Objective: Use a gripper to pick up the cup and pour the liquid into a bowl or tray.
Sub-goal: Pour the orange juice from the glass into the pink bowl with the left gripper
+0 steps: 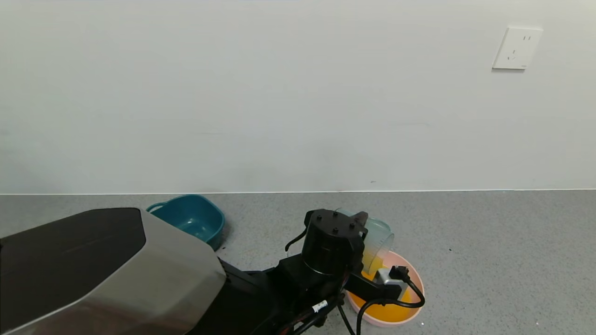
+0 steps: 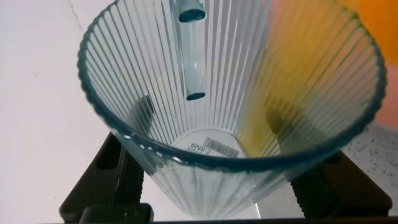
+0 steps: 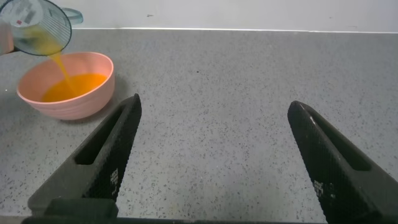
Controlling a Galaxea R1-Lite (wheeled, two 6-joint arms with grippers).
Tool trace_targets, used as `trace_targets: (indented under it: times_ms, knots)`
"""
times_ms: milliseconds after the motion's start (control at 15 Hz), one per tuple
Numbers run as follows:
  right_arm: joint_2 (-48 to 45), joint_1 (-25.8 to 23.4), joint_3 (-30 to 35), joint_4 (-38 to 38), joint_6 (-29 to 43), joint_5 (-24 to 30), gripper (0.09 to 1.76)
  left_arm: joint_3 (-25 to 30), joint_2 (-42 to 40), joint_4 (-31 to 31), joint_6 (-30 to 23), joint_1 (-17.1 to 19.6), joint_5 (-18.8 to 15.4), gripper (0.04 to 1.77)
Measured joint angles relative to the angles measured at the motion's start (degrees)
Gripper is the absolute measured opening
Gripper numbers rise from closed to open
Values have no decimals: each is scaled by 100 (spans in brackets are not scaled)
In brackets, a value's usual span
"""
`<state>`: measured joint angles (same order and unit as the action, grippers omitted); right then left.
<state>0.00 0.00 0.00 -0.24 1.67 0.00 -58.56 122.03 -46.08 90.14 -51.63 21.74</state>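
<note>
The left gripper [image 1: 372, 232] reaches forward over the grey counter [image 1: 489, 260], its black wrist turned so the cup [image 1: 378, 242] it clamps tips mouth-down above the pink bowl [image 1: 416, 279]. Its fingers [image 2: 124, 180] press the ribbed cup [image 2: 230, 112] from both sides. Orange liquid [image 3: 59, 65] runs in a thin stream from the cup [image 3: 38, 28] into the bowl [image 3: 68, 90]. The right gripper [image 3: 211, 162] hovers low over the counter nearby, fingers spread wide and holding nothing. A teal tub [image 1: 191, 221] sits well to the left.
</note>
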Motion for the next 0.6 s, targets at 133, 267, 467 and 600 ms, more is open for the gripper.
trace_targets:
  times_ms: [133,267,467,600]
  knots:
    - [0,0,0,0,-2,0,171,5,-37,94,99,6,117,131]
    - [0,0,0,0,0,0,171,10,-91,116,236,1,141,131]
    - [0,0,0,0,0,0,171,7,-133,121,328,4,218,131]
    - [0,0,0,0,0,0,171,10,-141,118,360,-13,285,131]
